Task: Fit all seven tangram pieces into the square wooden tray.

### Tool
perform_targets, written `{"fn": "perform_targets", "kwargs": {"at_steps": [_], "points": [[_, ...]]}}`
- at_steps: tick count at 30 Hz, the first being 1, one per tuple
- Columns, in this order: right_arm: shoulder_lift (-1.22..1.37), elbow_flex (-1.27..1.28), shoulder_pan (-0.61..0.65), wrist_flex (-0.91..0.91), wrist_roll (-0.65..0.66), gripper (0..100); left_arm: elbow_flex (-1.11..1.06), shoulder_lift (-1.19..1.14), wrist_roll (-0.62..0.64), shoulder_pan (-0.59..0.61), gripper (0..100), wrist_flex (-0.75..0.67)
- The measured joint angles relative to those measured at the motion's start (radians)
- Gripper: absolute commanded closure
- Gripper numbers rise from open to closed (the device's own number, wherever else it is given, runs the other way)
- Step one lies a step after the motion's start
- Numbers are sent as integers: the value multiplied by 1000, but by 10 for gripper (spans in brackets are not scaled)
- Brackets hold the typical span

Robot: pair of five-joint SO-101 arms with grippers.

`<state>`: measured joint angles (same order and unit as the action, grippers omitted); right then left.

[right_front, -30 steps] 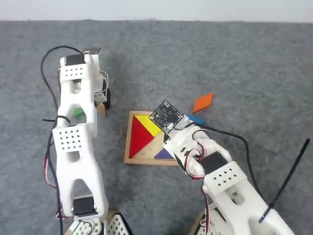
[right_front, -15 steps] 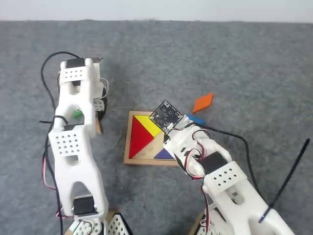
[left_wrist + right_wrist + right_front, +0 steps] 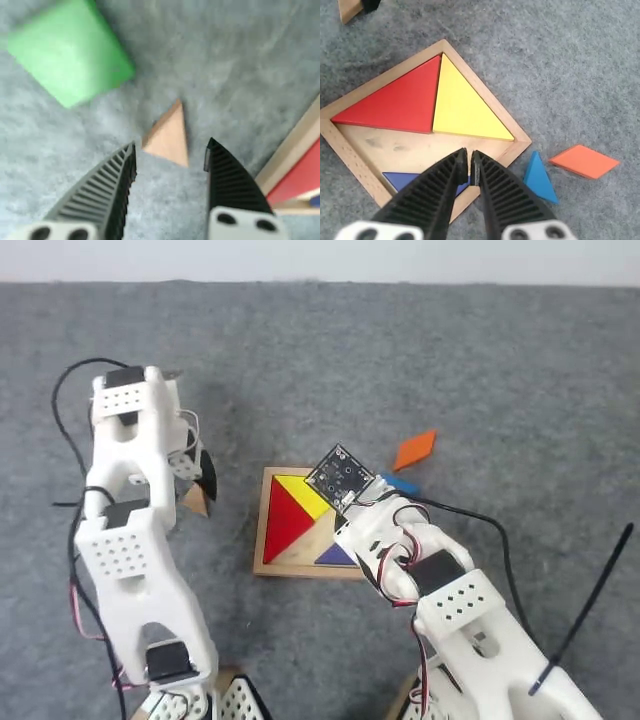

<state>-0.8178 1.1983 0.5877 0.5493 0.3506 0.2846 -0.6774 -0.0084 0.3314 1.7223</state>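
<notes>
left fingers (image 3: 112,185) spread, tan triangle (image 3: 167,137) between

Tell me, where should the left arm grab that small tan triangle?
Probably by its straight side edges, coming from straight above. The triangle lies flat on the carpet and looks too thin to catch any other way. The left gripper hangs open over it, a jaw on either side.
</notes>
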Motion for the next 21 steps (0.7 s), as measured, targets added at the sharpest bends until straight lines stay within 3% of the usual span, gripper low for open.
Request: {"fn": "perform_targets", "kwargs": {"at_steps": [9,21], "points": [[-2,0,0,18,0,972,-164,38,3,8,782,-137],[-2,0,0,18,0,972,-149,44,-9,6,783,-146]]}}
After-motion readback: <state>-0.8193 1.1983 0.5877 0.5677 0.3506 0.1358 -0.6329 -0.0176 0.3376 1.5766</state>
